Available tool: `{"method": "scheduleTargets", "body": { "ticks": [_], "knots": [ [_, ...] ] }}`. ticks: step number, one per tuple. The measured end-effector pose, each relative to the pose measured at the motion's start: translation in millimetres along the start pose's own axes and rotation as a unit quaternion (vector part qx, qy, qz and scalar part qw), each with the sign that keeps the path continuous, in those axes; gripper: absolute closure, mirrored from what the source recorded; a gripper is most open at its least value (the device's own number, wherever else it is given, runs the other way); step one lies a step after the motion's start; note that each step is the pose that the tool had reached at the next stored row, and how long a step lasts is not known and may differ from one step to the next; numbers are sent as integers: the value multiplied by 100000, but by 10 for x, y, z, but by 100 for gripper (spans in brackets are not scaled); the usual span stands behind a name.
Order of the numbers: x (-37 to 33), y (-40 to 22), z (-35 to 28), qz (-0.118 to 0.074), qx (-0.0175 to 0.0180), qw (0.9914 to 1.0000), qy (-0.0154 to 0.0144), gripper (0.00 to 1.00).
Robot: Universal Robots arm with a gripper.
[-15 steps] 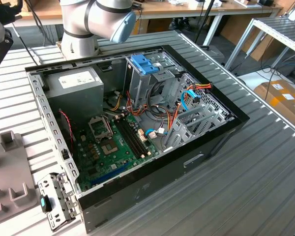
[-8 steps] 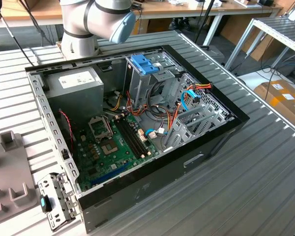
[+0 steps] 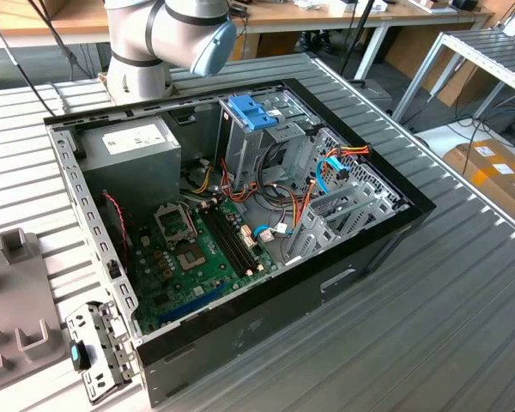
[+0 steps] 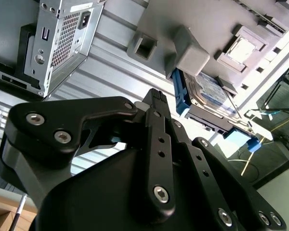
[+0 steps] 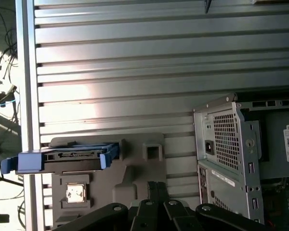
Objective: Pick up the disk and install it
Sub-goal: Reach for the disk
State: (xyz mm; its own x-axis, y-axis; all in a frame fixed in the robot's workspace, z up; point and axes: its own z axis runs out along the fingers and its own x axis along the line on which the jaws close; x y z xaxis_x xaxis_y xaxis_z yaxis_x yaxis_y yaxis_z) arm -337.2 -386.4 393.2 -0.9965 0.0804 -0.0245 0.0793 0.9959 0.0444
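The disk (image 5: 62, 155) is a flat silver drive with blue side rails, resting in a slot of a grey holder (image 5: 135, 166) on the ribbed metal table. The second wrist view also has the disk (image 4: 209, 91), its label facing outward, with the holder (image 4: 192, 53) beside it. My gripper (image 5: 157, 184) is above the holder and apart from the disk. In the second wrist view the gripper (image 4: 156, 95) has its black fingers together with nothing between them. The open computer case (image 3: 240, 215) lies on the table in the exterior view.
Inside the case are a grey power supply (image 3: 133, 159), a metal drive cage with a blue cap (image 3: 253, 112), a green motherboard (image 3: 189, 249) and loose cables. The case's rear panel (image 5: 231, 144) stands near the holder. A small square chip (image 5: 74, 192) sits in the holder.
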Motion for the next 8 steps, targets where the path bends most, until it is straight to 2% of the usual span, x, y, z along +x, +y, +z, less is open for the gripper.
{"method": "scheduleTargets", "body": {
  "ticks": [4, 8],
  "knots": [
    [7, 0, 0, 4, 3, 100000, 3, 89],
    [87, 3, 1, 1, 4, 100000, 4, 89]
  ]
}}
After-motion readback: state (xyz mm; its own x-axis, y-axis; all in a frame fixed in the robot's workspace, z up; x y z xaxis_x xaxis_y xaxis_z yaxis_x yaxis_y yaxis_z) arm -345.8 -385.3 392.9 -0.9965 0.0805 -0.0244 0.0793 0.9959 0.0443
